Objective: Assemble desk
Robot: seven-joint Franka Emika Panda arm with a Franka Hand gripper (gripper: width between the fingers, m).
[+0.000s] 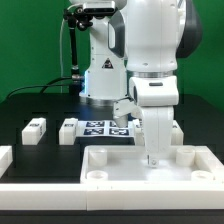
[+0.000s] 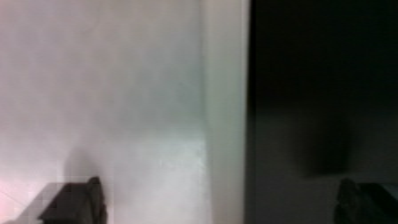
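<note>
Border rail [image 1: 40, 203], tabletop [image 1: 115, 170], black table [image 1: 30, 100], green wall [image 1: 30, 40]

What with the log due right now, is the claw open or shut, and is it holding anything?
Claw: open, fingertips wide apart, nothing held between them.

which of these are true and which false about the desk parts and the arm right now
1. A loose leg lies on the black table, at the exterior view's left of the marker board. True.
2. The tabletop panel hangs in the air. False: it lies flat on the table.
3. The jaws stand wide apart in the wrist view. True.
4. The marker board rests on the tabletop panel. False: it lies on the black table, behind the panel.
</note>
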